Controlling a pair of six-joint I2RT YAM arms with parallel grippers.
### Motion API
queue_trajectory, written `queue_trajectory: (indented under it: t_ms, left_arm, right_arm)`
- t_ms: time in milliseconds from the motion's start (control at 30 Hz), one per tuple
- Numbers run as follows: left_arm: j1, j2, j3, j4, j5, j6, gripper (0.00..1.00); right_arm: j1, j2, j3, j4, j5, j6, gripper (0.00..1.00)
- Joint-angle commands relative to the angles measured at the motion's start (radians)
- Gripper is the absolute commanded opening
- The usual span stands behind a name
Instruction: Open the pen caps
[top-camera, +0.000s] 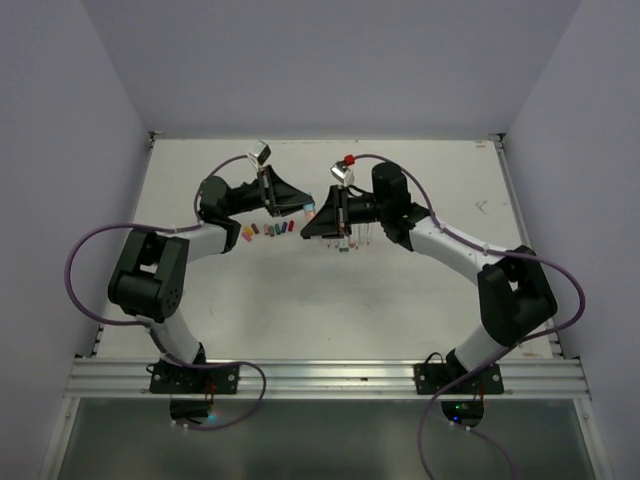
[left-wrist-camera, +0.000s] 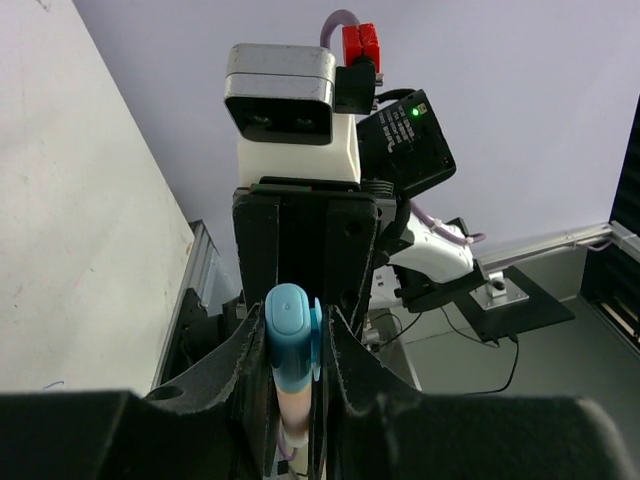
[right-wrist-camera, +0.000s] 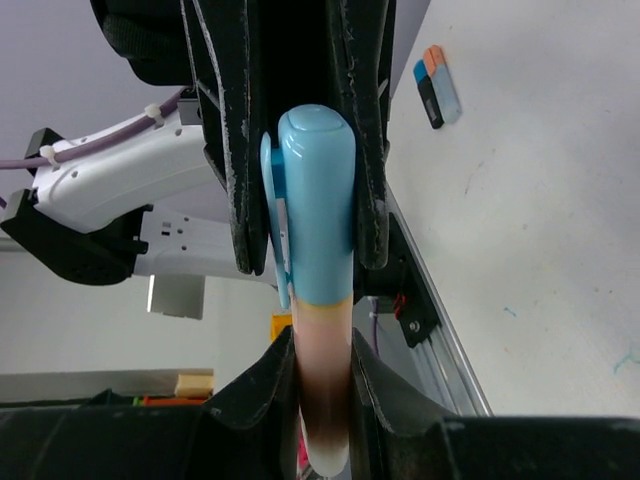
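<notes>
A pen with a pale body (right-wrist-camera: 325, 370) and a light blue cap (right-wrist-camera: 315, 200) hangs between my two grippers above the table's middle (top-camera: 309, 212). My right gripper (right-wrist-camera: 325, 360) is shut on the pale body. My left gripper (right-wrist-camera: 311, 262) clamps the blue cap from both sides; in the left wrist view the cap (left-wrist-camera: 287, 330) sits between the left fingers (left-wrist-camera: 345, 365). The cap sits flush on the body. In the top view the left gripper (top-camera: 300, 208) and right gripper (top-camera: 320, 222) meet tip to tip. Several loose coloured caps (top-camera: 268, 231) lie in a row on the table.
Several thin pale pen bodies (top-camera: 356, 240) lie under the right gripper. Small blue, orange and black pieces (right-wrist-camera: 437, 85) lie on the white table (top-camera: 400, 290). The right wrist camera housing (left-wrist-camera: 285, 95) faces the left gripper. Walls close in the table on three sides.
</notes>
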Motion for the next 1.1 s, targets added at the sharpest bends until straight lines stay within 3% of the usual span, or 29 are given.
queue_trajectory:
  t_ms: [0, 133, 200, 267, 400, 433, 500, 533, 633, 933, 1067]
  left_arm:
    - [0.095, -0.001, 0.098, 0.087, -0.155, 0.016, 0.0]
    - [0.165, 0.02, 0.099, 0.034, -0.213, 0.05, 0.0]
    - [0.184, 0.031, 0.142, -0.014, -0.201, 0.092, 0.0]
    - [0.19, 0.003, 0.178, -0.207, -0.186, 0.25, 0.0]
    - [0.184, -0.007, 0.245, -0.427, -0.122, 0.407, 0.0]
    - [0.175, -0.02, 0.307, -0.721, -0.123, 0.601, 0.0]
    - [0.129, -0.046, 0.371, -1.03, -0.164, 0.835, 0.0]
    - [0.106, -0.049, 0.404, -1.281, -0.219, 1.002, 0.0]
    - [0.03, -0.052, 0.38, -1.555, -0.32, 1.153, 0.0]
    - [-0.124, -0.178, 0.146, -1.699, -0.532, 1.209, 0.0]
    - [-0.157, -0.181, 0.089, -1.664, -0.508, 1.169, 0.0]
  right_arm:
    - [-0.002, -0.048, -0.015, -0.289, -0.039, -0.068, 0.0]
    - [0.012, -0.074, 0.015, -0.567, -0.07, -0.218, 0.0]
    - [0.013, -0.105, 0.001, -0.621, -0.071, -0.243, 0.0]
    - [0.013, -0.129, -0.033, -0.647, -0.084, -0.237, 0.0]
    - [0.0, -0.154, -0.041, -0.716, 0.017, -0.289, 0.0]
    - [-0.005, -0.143, -0.031, -0.782, 0.065, -0.318, 0.0]
    - [-0.014, -0.1, 0.048, -0.894, 0.25, -0.447, 0.0]
    - [-0.013, -0.058, 0.105, -0.992, 0.354, -0.476, 0.0]
    - [-0.007, -0.033, 0.119, -0.97, 0.494, -0.497, 0.0]
    - [-0.003, 0.053, 0.088, -0.982, 0.721, -0.548, 0.0]
    - [0.003, 0.072, 0.044, -0.936, 0.729, -0.543, 0.0]
